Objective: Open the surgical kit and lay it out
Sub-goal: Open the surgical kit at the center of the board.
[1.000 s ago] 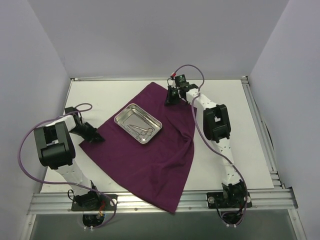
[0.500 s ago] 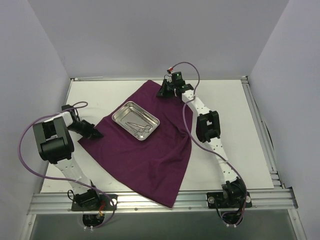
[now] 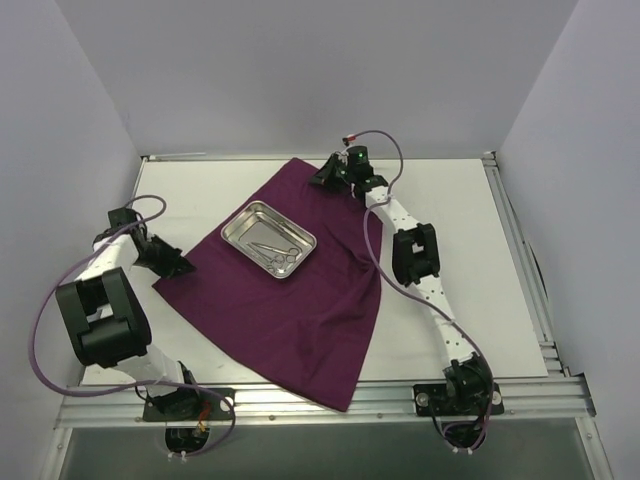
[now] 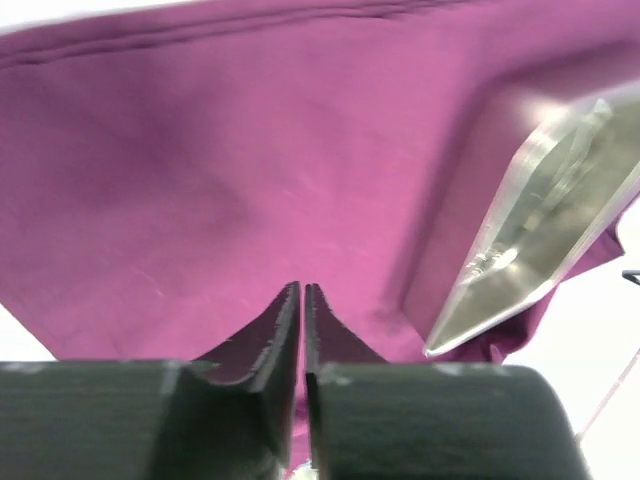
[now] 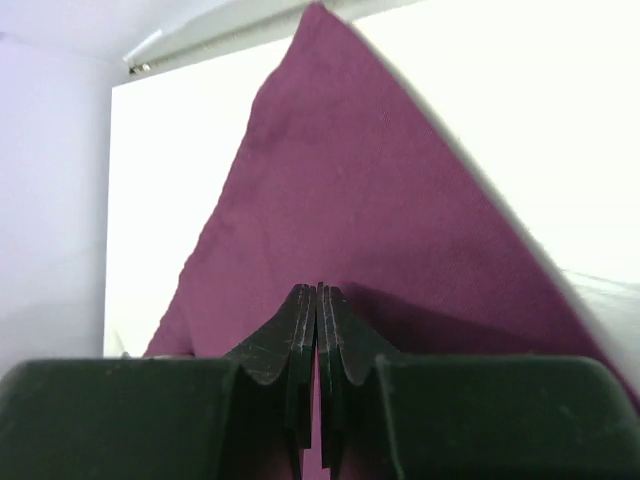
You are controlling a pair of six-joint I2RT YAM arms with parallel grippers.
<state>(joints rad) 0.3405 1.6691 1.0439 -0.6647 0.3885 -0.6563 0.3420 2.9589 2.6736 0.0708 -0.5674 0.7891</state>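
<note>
The purple cloth (image 3: 290,310) is spread flat across the bench (image 3: 460,230), and its near corner is draped over the bench's near edge. The steel tray (image 3: 252,225) is set on the far left part of the cloth, and the ring-handled instruments (image 3: 278,255) are laid inside it towards its right end. The cloth's left corner is free near the left pincer (image 3: 180,268), whose fingers are pressed almost together. The far corner is free of the right pincer (image 3: 320,182), which is fully closed over the cloth short of it.
</note>
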